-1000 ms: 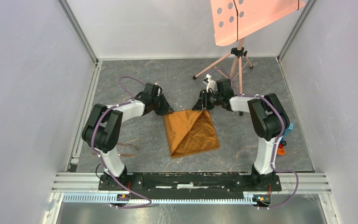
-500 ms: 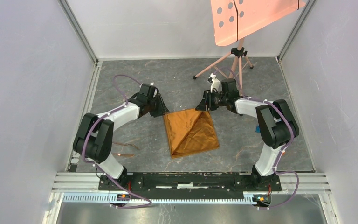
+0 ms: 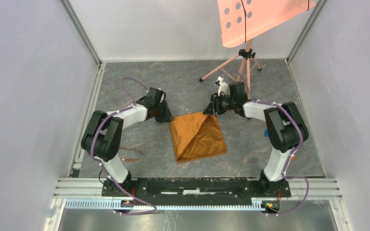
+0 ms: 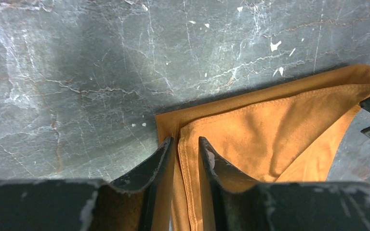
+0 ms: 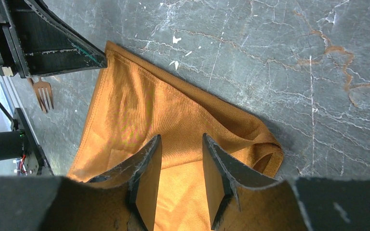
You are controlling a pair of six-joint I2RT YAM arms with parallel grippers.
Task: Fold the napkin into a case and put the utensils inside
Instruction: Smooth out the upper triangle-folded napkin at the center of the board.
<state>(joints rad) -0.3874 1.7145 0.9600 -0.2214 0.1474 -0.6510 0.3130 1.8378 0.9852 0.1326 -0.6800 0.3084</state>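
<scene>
The napkin [image 3: 196,136] lies about the middle of the table [image 3: 250,159], a little toward the near edge. It is flat and already doubled into a rough square, with one diagonal crease across it. It is not yet a narrow case, so I judge the folding about half done, with the utensils untouched.

My left gripper [image 4: 184,140] sits at the napkin's far-left corner. Its fingers [image 4: 164,154] stand close together with the upper layer's stitched hem running up through the narrow gap — whether they bite the cloth or only straddle it, I cannot tell. My right gripper [image 5: 180,137] is low over the far-right corner, where the fold bulges into a soft loop. Its fingers [image 5: 149,168] are spread, with smooth cloth showing between them, and they hold nothing.

So the step in hand looks like taking the far edge by both corners for the next fold. For that I would need both sets of fingers to close on the top layer only, then lift and carry the edge evenly so the packet narrows instead of skewing. The fabric looks thin and slippery, so a shallow pinch could let it slide out.

The utensils [image 3: 129,159] lie well apart from the cloth, near the table's left edge toward the near-left corner — a fork [image 5: 43,95] shows there from my right wrist. They wait until there is a pocket.
</scene>
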